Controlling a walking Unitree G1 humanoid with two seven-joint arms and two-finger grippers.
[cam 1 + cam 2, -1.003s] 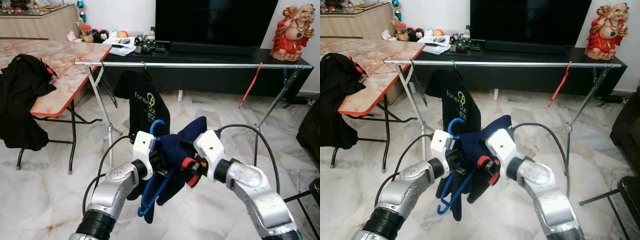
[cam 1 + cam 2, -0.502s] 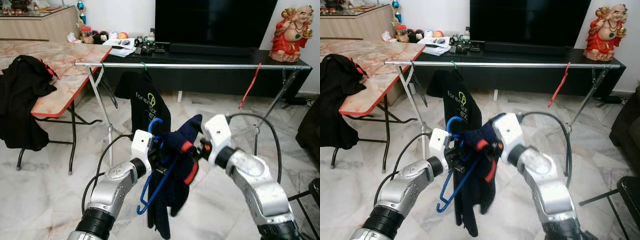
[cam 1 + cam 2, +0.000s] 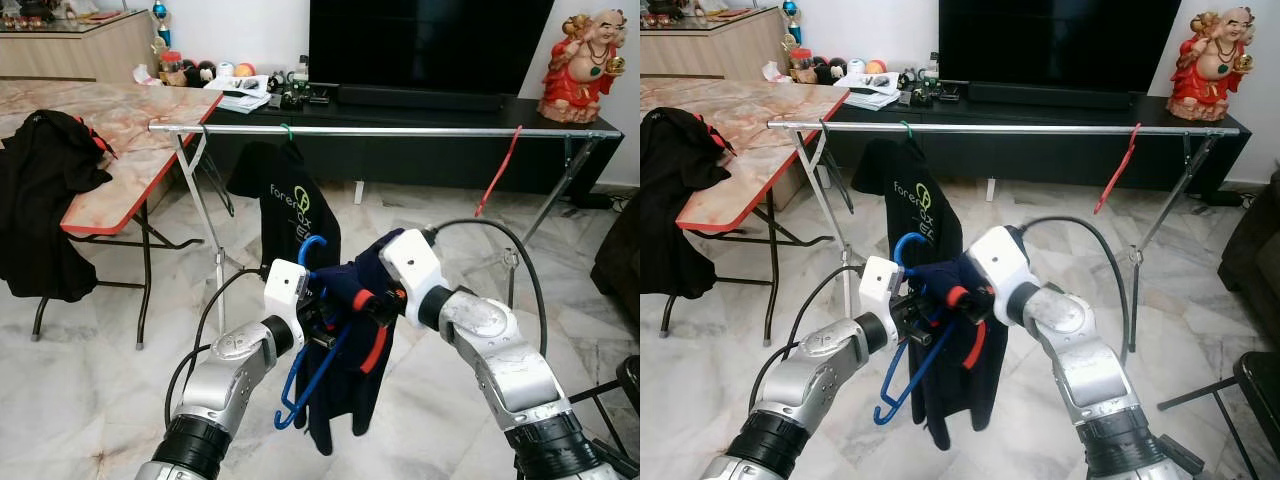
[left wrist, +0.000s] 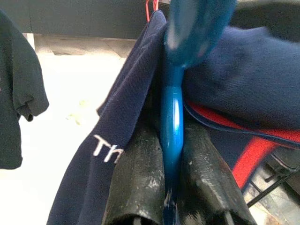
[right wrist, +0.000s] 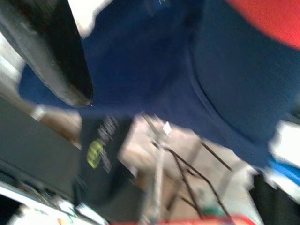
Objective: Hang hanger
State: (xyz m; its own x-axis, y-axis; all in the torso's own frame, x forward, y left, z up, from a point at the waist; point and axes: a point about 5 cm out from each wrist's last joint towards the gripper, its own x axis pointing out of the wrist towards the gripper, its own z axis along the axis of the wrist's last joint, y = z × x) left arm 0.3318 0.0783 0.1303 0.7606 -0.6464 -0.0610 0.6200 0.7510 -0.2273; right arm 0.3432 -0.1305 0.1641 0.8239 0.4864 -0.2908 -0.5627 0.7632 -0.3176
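Both arms are bent at the elbow and reach forward and inward, meeting in front of the robot, short of the clothes rail (image 3: 400,131). The left gripper (image 3: 322,318) has its jaws closed on the stem of the blue hanger (image 3: 305,375), whose hook curls up above the wrist while the frame slants down toward the floor. A navy garment with red trim (image 3: 350,390) is draped over the hanger and hangs below both wrists. The right gripper (image 3: 375,300) is pressed into the top of that cloth; whether its jaws are closed cannot be told. A black T-shirt (image 3: 295,205) and a red hanger (image 3: 498,172) hang on the rail.
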